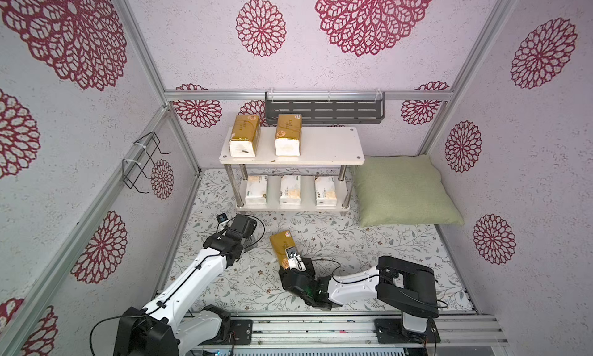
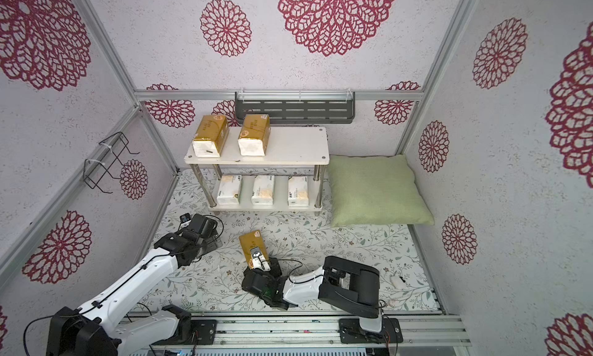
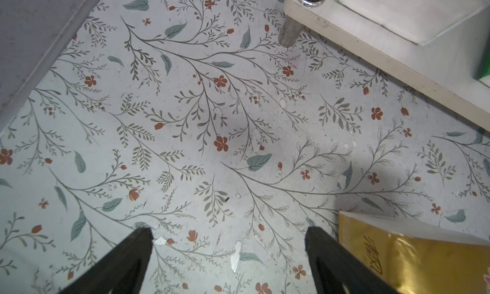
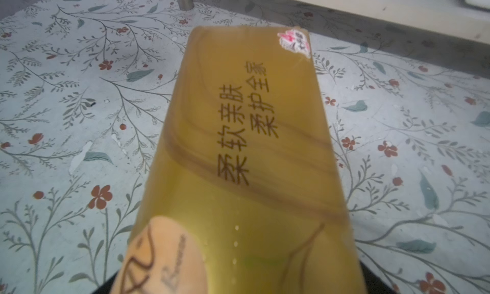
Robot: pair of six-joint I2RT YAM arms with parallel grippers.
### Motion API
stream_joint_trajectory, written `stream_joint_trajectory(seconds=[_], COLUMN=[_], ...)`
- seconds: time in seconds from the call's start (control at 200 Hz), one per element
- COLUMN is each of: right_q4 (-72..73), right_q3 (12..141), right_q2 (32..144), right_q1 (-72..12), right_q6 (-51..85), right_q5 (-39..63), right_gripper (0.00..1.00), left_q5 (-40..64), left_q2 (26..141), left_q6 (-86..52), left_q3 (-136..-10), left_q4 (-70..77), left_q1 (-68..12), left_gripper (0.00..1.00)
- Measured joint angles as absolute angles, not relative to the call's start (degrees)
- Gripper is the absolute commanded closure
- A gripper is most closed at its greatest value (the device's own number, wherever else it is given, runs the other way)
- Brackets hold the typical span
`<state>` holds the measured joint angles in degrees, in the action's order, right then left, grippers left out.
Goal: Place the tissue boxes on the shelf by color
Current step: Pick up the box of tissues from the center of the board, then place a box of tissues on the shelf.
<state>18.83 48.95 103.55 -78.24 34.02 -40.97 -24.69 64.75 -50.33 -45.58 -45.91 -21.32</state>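
Task status: five of six packs are shelved; two gold packs (image 1: 244, 134) (image 1: 288, 133) lie on the upper board of the shelf (image 1: 327, 146); three white packs (image 1: 256, 194) (image 1: 290, 194) (image 1: 325, 194) lie on the lower board. The third gold pack (image 1: 280, 240) lies on the surface (image 1: 385, 248), its near end under the right claw (image 1: 290, 259), the shelf well ahead; clamping of the jaws cannot be confirmed. Left claw (image 3: 229, 230): jaws apart, empty; the pack lies just beside one jaw.
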Motion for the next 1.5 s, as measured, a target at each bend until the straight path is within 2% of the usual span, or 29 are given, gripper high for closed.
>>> stream_joint_trajectory(seconds=[0.24, 0.56, 0.851, 1.166, 1.501], right_q4=[14.6, 0.9, -13.4, -19.4, -13.6], right_q3=[46.5, 45.8, 54.3, 65.9, 75.2], right_q2=[92.6, 74.0, 62.4, 61.6, 68.9], right_q1=[-79.3, -78.5, -72.3, -66.4, -55.2], right_q6=[32.1, 28.9, 25.3, 18.3, 10.3], right_q5=[-40.1, -39.1, -38.8, -41.7, -42.9], right_gripper=[0.21, 0.23, 0.24, 0.26, 0.27], left_q5=[-24.7, -24.7, -24.6, -24.3, -23.5], left_q2=[64.7, 64.6, 64.4, 65.1, 66.5], left_q6=[-49.7, -49.5, -49.5, -49.5, -49.5], left_q3=[-45.5, -45.1, -45.0, -45.0, -45.0], left_q4=[-45.6, -44.9, -44.5, -43.7, -42.7], left_q1=[-21.1, -20.1, -19.9, -19.7, -19.7], left_gripper=[0.03, 0.03, 0.03, 0.02, 0.03])
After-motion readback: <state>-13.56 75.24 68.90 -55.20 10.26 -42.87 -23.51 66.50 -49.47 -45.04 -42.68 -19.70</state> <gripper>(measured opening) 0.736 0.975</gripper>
